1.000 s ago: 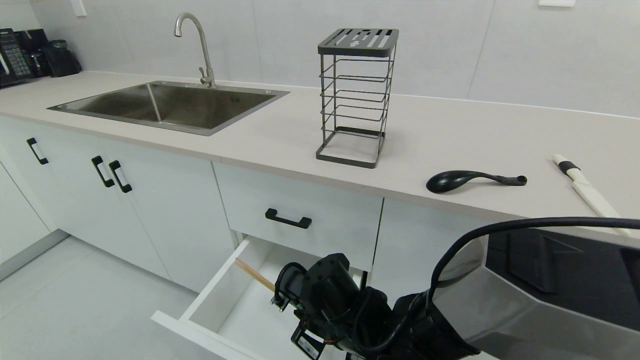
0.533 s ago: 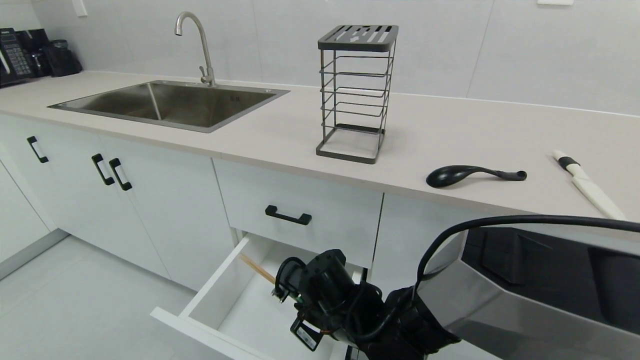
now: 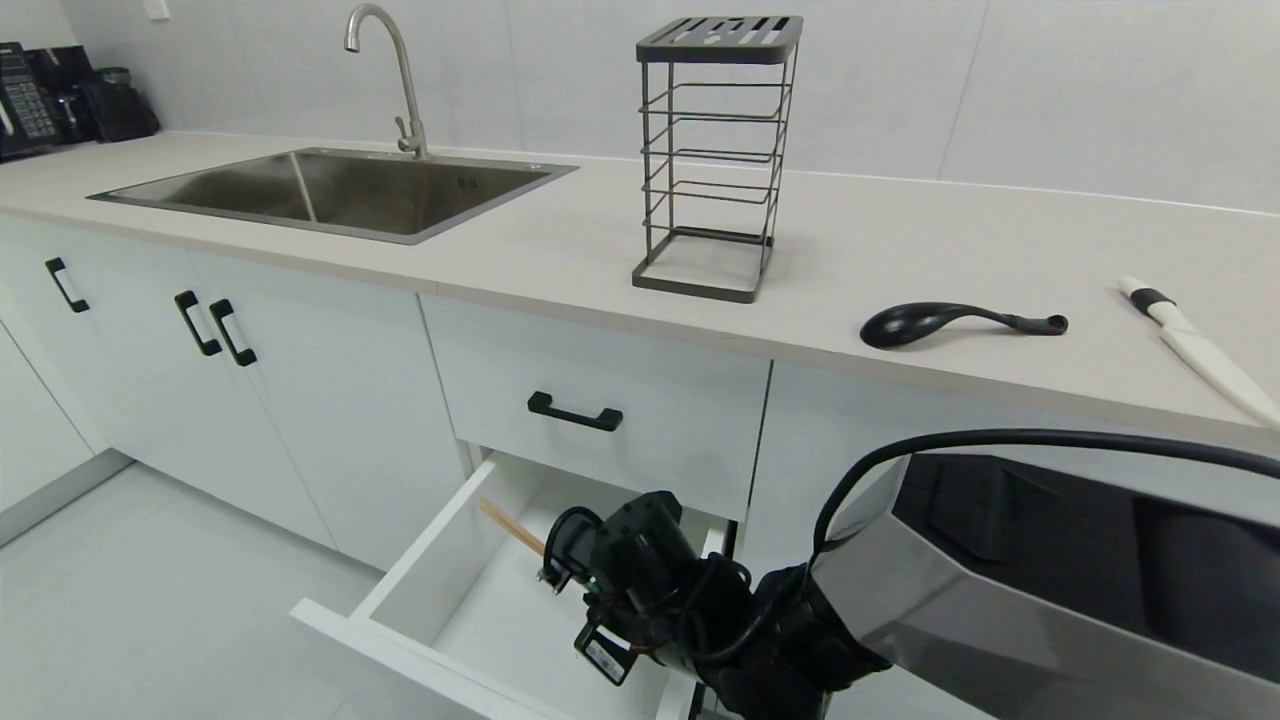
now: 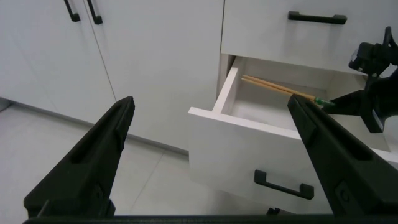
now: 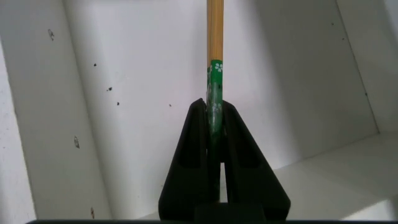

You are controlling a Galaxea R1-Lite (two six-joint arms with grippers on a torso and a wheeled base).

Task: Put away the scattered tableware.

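The right fingers (image 5: 193, 149) are clamped on the green end of the chopsticks (image 5: 214, 37) over the near open drawer (image 3: 415, 565), the left fingers (image 4: 93, 162) spread wide and empty; held only at the tip, they may pivot and catch the drawer wall, with spoon (image 3: 900, 325) and knife (image 3: 1200, 353) farther right on the bench (image 3: 560, 250).

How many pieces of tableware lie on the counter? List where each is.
2. The spoon lies near the counter's front edge, right of the rack; the knife lies farther right, at the head view's edge. More could lie beyond that edge.
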